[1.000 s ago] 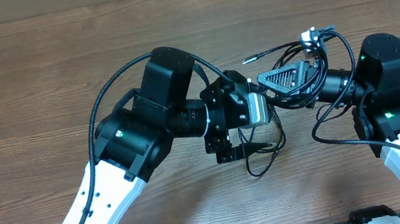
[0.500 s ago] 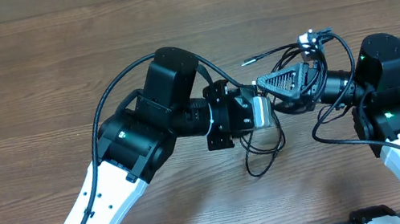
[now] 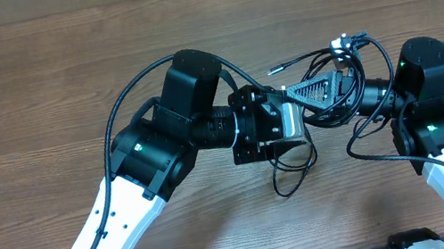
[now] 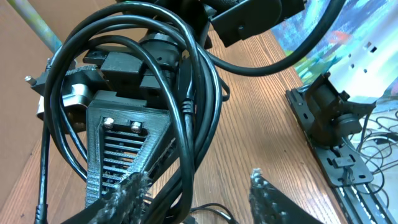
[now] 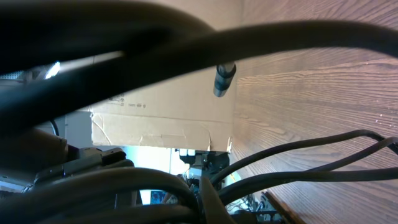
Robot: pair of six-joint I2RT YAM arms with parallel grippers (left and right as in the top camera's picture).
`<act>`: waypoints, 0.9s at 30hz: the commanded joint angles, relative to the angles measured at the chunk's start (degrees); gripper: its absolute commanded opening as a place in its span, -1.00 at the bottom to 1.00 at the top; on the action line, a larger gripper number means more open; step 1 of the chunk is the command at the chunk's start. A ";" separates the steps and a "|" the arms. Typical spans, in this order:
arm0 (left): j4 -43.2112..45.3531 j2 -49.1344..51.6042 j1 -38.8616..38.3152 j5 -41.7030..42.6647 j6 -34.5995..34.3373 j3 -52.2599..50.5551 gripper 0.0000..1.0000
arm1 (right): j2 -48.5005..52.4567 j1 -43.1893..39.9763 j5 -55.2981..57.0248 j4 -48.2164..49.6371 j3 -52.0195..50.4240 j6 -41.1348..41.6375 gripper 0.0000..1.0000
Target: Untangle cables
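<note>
Right gripper [image 3: 296, 92] clamping bunched black cables [image 4: 200, 93], left gripper [image 4: 198, 194] hovering just beside the cables, fingers half open, gripping nothing, wooden table [image 3: 34, 83] lying beneath the cables.

A cardboard box [image 5: 161, 118] sits beside the wooden table [image 3: 20, 104].

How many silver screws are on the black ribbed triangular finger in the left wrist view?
2: one screw and a second screw beside it, at the wide top of the finger. The cables may hide more.
</note>
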 commanded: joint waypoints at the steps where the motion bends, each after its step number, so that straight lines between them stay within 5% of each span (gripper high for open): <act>1: 0.28 0.55 -0.26 1.16 -0.94 0.81 -0.03 | 0.04 0.00 -1.99 0.35 0.15 -0.09 -0.93; 11: 0.24 1.57 -0.72 1.20 -0.96 0.81 -0.10 | 0.04 2.16 -0.50 0.63 0.15 3.08 -0.92; 17: 0.46 1.55 -0.85 1.14 -1.03 0.81 -0.69 | 0.04 2.16 -0.26 0.61 0.15 3.02 -0.93; 24: 1.11 1.38 -0.85 1.16 -4.00 0.81 -0.71 | 0.07 2.10 1.46 0.57 0.15 2.34 -0.93; 27: 1.09 1.22 -0.83 1.05 -4.00 0.81 -0.92 | 0.24 2.10 1.86 0.57 0.15 1.64 -0.93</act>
